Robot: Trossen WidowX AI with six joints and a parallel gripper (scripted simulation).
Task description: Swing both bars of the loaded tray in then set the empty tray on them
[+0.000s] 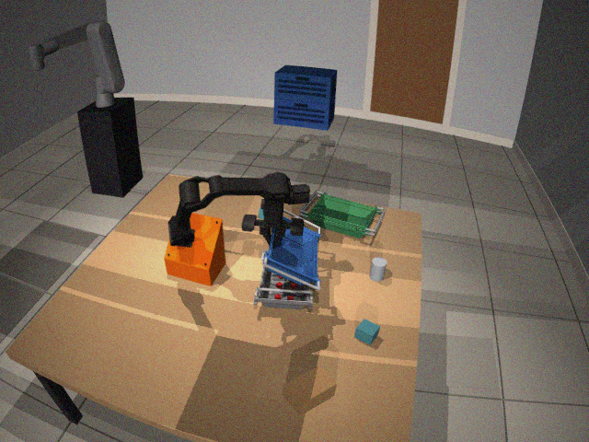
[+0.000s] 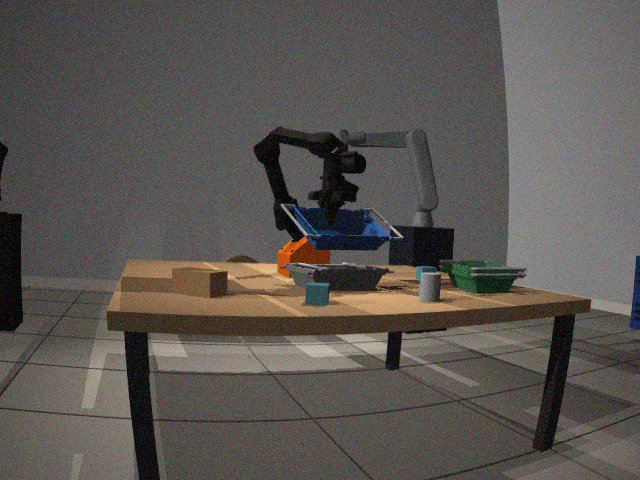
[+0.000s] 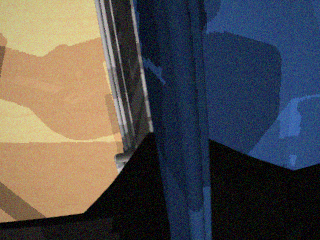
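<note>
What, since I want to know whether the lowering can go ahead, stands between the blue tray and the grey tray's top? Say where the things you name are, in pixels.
Nothing visible stands between the blue tray (image 1: 297, 254) (image 2: 346, 241), gripped by the pincer (image 1: 275, 242) (image 2: 331, 222), and the grey tray (image 1: 287, 304) (image 2: 336, 279) below.

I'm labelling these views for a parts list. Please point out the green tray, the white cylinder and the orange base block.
Green tray (image 1: 343, 215) (image 2: 478, 284): top and exterior views, side wall.
White cylinder (image 1: 377, 271) (image 2: 429, 288): top and exterior, side.
Orange base block (image 1: 190, 270) (image 2: 310, 258): top and exterior, side face.
</note>
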